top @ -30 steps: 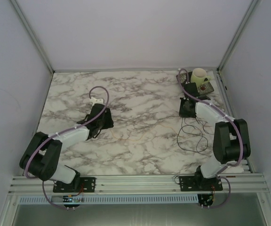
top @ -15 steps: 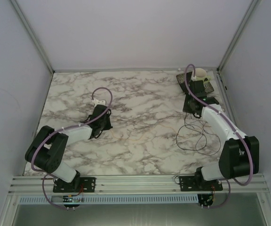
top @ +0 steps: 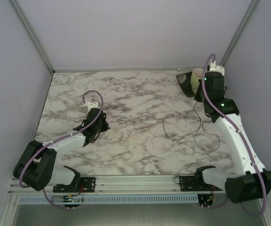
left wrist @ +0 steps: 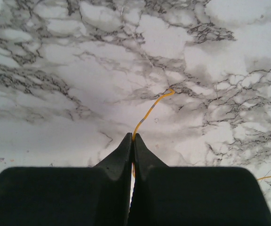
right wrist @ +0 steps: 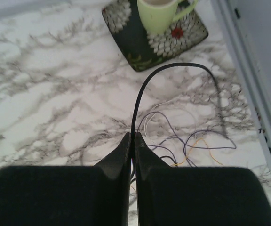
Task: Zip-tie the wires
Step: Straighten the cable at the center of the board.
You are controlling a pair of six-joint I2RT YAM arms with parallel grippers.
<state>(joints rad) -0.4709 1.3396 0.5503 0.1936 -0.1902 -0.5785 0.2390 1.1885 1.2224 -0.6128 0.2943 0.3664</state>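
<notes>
Left gripper (left wrist: 133, 137): black tapered fingers pressed together, clamping a hair-thin yellow wire (left wrist: 152, 106) with a grey band. The wire curves ahead of the tips and up to the right over the glossy grey-veined marble table (left wrist: 55, 70).

Right gripper (right wrist: 131, 135): fingers together, pinching a smooth black strand (right wrist: 175, 64) that arches up from the tips and over to the right. The wires (right wrist: 187, 143), thin purple, white and yellow loops, lie on the marble just ahead and right of the tips. Further ahead, a pale green cup (right wrist: 161, 12) stands on a dark, square, floral plate (right wrist: 126, 23).
</notes>
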